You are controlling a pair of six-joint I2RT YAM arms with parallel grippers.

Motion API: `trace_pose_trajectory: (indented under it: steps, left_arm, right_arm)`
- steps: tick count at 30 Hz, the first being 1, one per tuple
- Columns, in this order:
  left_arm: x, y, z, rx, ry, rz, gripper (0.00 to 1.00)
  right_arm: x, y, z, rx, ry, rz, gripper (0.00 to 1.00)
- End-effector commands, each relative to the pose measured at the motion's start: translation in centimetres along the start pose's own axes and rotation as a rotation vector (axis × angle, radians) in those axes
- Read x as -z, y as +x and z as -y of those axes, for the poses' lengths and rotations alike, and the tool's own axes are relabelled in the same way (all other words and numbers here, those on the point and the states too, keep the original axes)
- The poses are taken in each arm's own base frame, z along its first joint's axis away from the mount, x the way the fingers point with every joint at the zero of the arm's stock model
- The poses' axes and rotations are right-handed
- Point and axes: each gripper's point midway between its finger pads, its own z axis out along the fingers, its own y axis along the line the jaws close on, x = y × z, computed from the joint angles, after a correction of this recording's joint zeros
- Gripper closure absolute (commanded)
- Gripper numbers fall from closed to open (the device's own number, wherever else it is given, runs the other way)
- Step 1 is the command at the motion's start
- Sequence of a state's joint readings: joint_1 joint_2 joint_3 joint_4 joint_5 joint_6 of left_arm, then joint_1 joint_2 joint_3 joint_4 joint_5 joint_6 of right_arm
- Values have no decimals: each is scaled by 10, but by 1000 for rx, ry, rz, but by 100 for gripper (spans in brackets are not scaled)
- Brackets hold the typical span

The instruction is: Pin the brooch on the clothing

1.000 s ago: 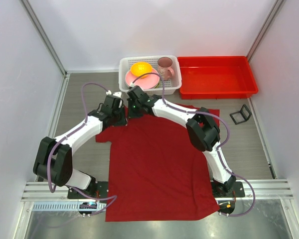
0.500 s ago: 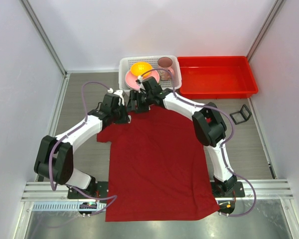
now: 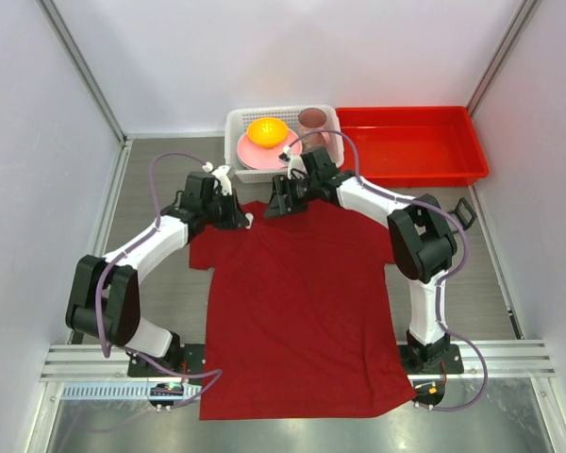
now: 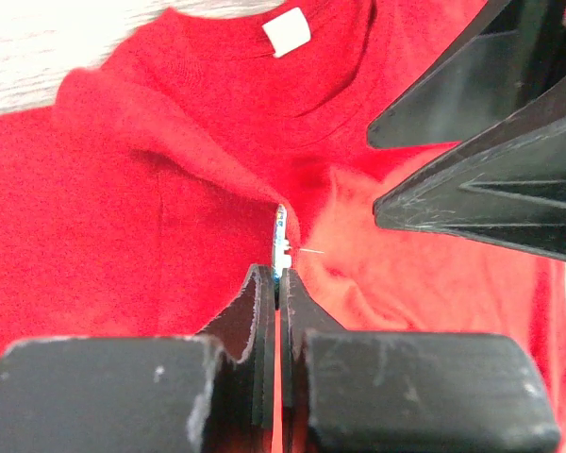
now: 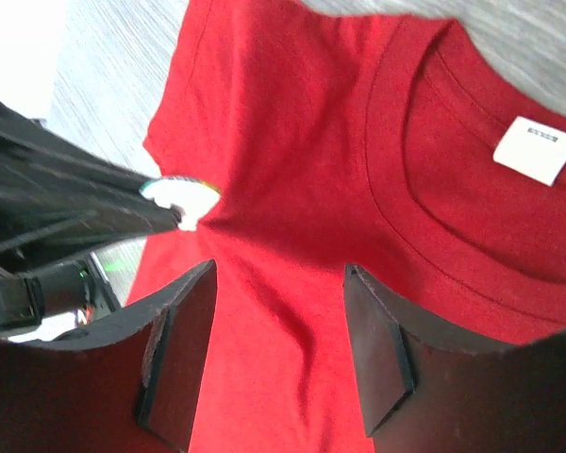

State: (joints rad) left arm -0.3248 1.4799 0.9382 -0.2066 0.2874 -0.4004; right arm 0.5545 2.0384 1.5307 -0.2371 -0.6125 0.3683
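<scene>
Top external view shows one large dark red short-sleeved T-shirt [image 3: 297, 302] of soft knit cloth spread flat on the grey wood-grain tabletop [image 3: 151, 189], its round neck toward the far wall. Two white arms with black wrists meet above the collar end.

From the left wrist, the left jaws are clenched on the one tiny flat round pale brooch [image 4: 279, 247]. It is seen edge-on as a thin sliver at their tips, with a fine pin sticking out sideways. It presses against the shirt just below the ribbed collar, where the fabric rises in a puckered ridge. One small square white label [image 4: 288, 31] sits inside the neck.

From the right wrist, the right jaws are released and spread wide with nothing between them. They hang over the shirt's chest, and the brooch [image 5: 181, 193] lies just beyond their left tip, apart from them.

Behind the shirt stand one white perforated plastic basket [image 3: 238, 123] and one glossy red rectangular plastic tray [image 3: 406, 146]. The basket holds one orange bowl [image 3: 266, 130], one pink plate [image 3: 255, 151] and one dusky pink cup [image 3: 312, 121].
</scene>
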Motion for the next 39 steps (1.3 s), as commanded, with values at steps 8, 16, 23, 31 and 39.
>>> trace_pose_trajectory:
  steps: [8, 16, 23, 31, 39]
  left_arm:
    - [15, -16, 48, -304, 431, 30, 100]
    - [38, -3, 72, -566, 649, 33, 100]
    - [51, 6, 87, -629, 775, 38, 100]
    - [58, 14, 97, -690, 850, -2, 100]
    - [55, 22, 101, -724, 860, -38, 100]
  right_arm:
    - [54, -12, -21, 564, -112, 123, 38]
    - [80, 6, -57, 863, -270, 184, 35]
    - [78, 19, -71, 968, -333, 156, 32]
    - [73, 42, -79, 1115, -378, 102, 34]
    - [75, 44, -87, 1116, -408, 92, 54]
